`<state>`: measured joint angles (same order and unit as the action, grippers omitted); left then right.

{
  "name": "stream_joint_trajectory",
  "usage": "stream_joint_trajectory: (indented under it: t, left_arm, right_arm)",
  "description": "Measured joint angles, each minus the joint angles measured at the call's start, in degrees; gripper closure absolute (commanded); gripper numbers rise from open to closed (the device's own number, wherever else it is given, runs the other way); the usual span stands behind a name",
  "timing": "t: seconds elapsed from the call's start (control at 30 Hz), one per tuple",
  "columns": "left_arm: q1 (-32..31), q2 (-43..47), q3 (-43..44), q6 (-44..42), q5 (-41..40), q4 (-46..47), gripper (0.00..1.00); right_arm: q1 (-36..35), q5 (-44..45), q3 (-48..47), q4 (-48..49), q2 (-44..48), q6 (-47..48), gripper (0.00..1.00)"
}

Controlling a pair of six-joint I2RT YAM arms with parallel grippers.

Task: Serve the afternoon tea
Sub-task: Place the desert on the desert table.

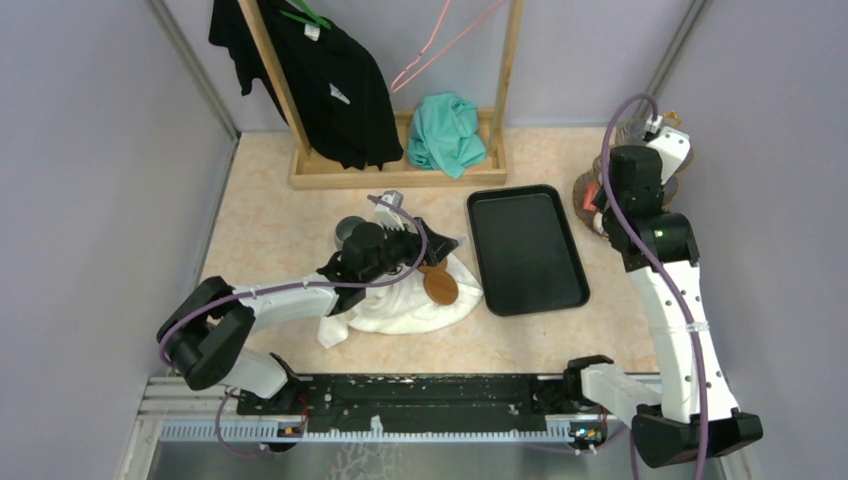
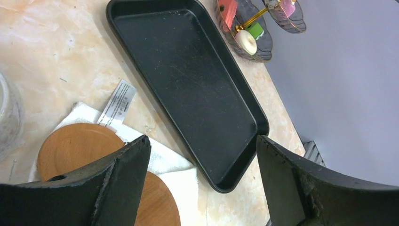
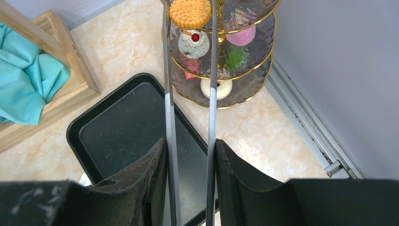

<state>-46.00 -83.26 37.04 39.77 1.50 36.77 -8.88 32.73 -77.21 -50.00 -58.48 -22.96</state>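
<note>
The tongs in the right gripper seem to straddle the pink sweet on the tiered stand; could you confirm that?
Not quite: the tongs in the right gripper straddle the orange biscuit on the tiered stand, as the right wrist view shows.

Tray (image 3: 127, 136): plain black. Stand (image 3: 251, 87), 12 o'clock in the right wrist view: gold-rimmed smoky glass, with orange disc (image 3: 190, 12), pink piece (image 3: 241, 36), green piece (image 3: 235, 59). Table (image 3: 263, 132): beige marbling.
</note>
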Motion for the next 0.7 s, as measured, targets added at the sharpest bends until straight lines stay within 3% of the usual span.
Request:
stream_joint_trajectory:
  t: [0.57, 0.7]
  left_arm:
    - [0.0, -2.9, 1.3, -0.6, 0.0, -1.3, 0.12]
    - [-0.1, -3.3, 1.7, -0.6, 0.0, -1.3, 0.12]
  right_arm:
    - [7.9, -7.8, 0.0, 4.6, -3.6, 1.5, 1.0]
    - [8.8, -9.1, 0.0, 5.1, -4.0, 1.8, 0.92]
